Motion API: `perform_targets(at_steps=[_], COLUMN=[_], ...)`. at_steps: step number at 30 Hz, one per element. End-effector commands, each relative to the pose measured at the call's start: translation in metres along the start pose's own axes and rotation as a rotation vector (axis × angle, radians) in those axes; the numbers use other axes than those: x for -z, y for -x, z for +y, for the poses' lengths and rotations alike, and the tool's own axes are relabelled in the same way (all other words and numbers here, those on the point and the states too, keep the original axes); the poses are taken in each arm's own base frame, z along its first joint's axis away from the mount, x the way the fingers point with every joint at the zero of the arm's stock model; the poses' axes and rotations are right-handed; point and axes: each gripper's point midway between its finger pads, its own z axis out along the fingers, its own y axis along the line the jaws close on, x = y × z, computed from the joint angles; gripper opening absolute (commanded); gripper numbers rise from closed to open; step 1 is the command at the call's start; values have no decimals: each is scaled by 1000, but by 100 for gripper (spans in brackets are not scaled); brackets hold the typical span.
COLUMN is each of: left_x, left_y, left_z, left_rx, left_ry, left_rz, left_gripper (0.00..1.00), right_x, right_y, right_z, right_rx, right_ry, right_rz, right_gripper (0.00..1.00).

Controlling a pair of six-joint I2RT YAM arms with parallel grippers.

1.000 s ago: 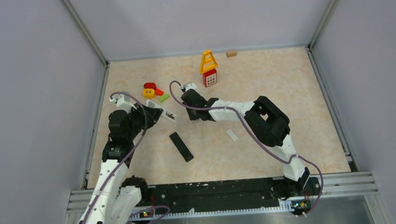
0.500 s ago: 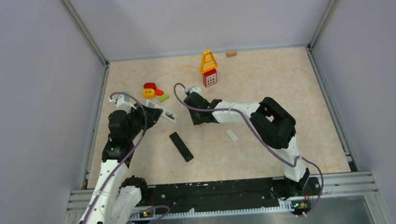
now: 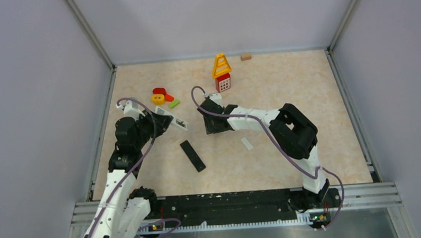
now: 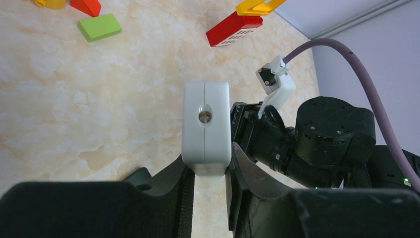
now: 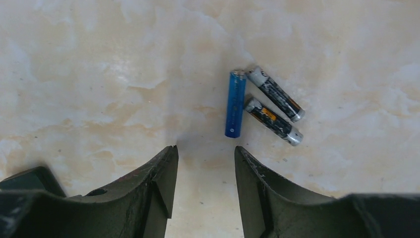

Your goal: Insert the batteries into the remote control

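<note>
My left gripper [image 4: 208, 166] is shut on a white remote control [image 4: 206, 128] and holds it up off the table; from above the remote [image 3: 178, 121] sticks out of that gripper [image 3: 164, 122] toward the right. In the right wrist view three batteries lie on the table: a blue one [image 5: 235, 103] and two dark, silvery ones [image 5: 275, 100] [image 5: 273, 121] beside it. My right gripper [image 5: 205, 151] hangs open just short of the blue battery, with nothing between its fingers. From above the right gripper [image 3: 213, 124] hides the batteries.
A black remote [image 3: 193, 156] lies in front of the grippers, a small white strip [image 3: 247, 143] to its right. Red and yellow blocks [image 3: 161, 95] and a green block [image 3: 173, 103] sit behind the left gripper. A yellow-and-red toy tower [image 3: 221, 72] and a wooden block [image 3: 246, 56] stand further back.
My right gripper has shifted a little to the right and toward the near side, and its jaws have opened. The left arm and the remote have not moved.
</note>
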Motion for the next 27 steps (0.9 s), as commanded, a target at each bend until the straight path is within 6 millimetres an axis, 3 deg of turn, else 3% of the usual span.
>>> perform_targets(at_steps=[1,6,12,20,27], left_x=[3,4,3,4,5], left_y=[12,12,12,12,12], left_z=[-5,-6,-7,-9,-9], left_rx=[-22,-22,-19,-18,-16], left_ry=[-18,-21,-23,-30,-31], left_rz=[-50,-50,-48,-47,-45], left_gripper=[0,0,0,0,0], right_x=[21,11,-6,-26,-31], right_y=[9,1,3,12,13], right_z=[-12,-24,-15,-22,-30], right_rx=[-6,36,69,97,98], right_ry=[-67,-145,-108,-208,-263], right_rz=[-33,-1,-27,-51,-60], right_gripper=[47,49,48,40,31])
